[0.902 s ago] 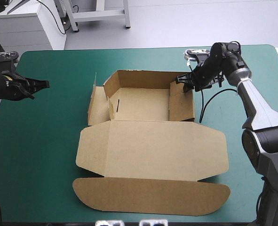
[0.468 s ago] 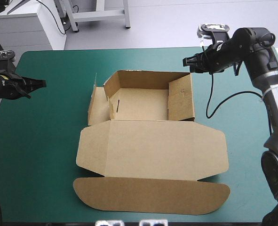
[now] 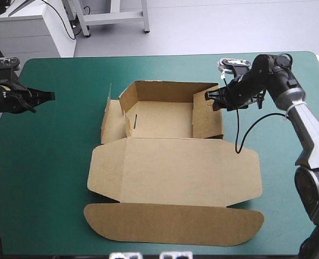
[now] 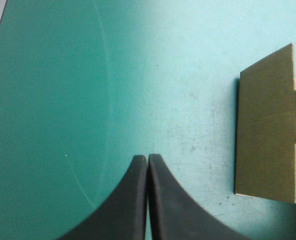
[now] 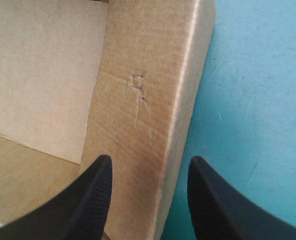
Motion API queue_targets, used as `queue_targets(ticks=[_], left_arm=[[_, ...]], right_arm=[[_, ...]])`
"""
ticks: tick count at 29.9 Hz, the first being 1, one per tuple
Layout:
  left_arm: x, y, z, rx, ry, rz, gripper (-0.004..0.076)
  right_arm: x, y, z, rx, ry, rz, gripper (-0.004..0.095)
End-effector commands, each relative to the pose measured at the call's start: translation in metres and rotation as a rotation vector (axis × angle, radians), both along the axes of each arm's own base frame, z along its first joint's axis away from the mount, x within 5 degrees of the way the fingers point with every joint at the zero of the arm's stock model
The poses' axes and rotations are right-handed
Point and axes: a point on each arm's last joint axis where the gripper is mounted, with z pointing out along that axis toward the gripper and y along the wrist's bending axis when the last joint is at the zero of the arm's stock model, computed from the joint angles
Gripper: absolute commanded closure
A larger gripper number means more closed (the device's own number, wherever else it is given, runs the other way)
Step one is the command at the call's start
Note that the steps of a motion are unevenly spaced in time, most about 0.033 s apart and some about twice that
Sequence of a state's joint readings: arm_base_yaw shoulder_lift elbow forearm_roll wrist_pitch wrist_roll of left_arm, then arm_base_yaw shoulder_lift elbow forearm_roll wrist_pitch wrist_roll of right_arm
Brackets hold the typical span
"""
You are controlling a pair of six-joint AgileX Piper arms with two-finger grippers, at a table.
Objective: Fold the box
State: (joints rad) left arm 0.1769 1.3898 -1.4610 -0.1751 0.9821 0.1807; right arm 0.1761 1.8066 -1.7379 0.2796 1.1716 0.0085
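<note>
The brown box (image 3: 175, 172) lies mid-counter, its lid (image 3: 175, 224) flat toward the near edge. Beyond the lid the tray (image 3: 162, 121) stands with its walls raised and its bare board floor showing. Its left wall (image 3: 112, 121) splays outward. The right end effector (image 5: 150, 165) is partly open astride the tray's right wall (image 5: 148, 100) near the far corner, but contact cannot be made out. The left end effector (image 4: 148, 159), fingers pressed together, hovers over the teal-green counter (image 3: 51, 178) by its left edge, well apart from the box.
</note>
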Motion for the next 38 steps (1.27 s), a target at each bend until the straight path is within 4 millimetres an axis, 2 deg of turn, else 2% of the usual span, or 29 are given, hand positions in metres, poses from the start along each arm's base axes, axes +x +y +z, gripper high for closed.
queue_targets(ticks=[1, 8, 13, 15, 19, 21, 24, 28, 32, 34, 38], left_arm=[[-0.005, -0.003, 0.021, -0.014, -0.108, -0.007, 0.0732], [-0.006, -0.004, 0.020, -0.014, -0.094, -0.018, 0.0732], [-0.007, -0.005, 0.020, -0.009, -0.085, -0.042, 0.0732], [-0.007, -0.006, 0.020, -0.014, -0.087, -0.046, 0.0732], [-0.006, -0.007, 0.020, -0.028, -0.093, -0.046, 0.0732], [-0.004, -0.004, 0.018, -0.050, -0.086, -0.026, 0.0732], [0.000, 0.004, 0.014, -0.120, -0.081, 0.004, 0.0732], [0.002, 0.027, 0.012, -0.221, -0.106, 0.077, 0.0732], [0.002, 0.047, 0.010, -0.345, -0.125, 0.108, 0.0732], [0.004, 0.050, 0.008, -0.442, -0.129, 0.082, 0.0732], [0.016, 0.037, 0.006, -0.642, -0.140, -0.060, 0.0732]], right_arm=[[0.005, 0.005, 0.008, 0.077, -0.056, 0.014, 0.0464], [0.026, 0.010, -0.033, 0.048, 0.013, 0.072, 0.0464], [0.036, 0.014, -0.051, 0.066, 0.015, 0.095, 0.0485], [0.038, 0.015, -0.053, 0.079, 0.015, 0.090, 0.0552], [0.037, 0.015, -0.052, 0.072, 0.014, 0.098, 0.0927], [0.037, 0.015, -0.050, 0.073, 0.012, 0.101, 0.0907], [0.035, 0.014, -0.041, 0.077, 0.010, 0.103, 0.0908], [0.026, 0.006, -0.012, 0.080, -0.052, 0.097, 0.0908], [0.013, -0.019, 0.023, 0.096, -0.144, 0.041, 0.0909], [0.004, -0.032, 0.041, 0.117, -0.184, 0.020, 0.0909], [-0.018, -0.052, 0.077, 0.175, -0.288, 0.004, 0.0908]])
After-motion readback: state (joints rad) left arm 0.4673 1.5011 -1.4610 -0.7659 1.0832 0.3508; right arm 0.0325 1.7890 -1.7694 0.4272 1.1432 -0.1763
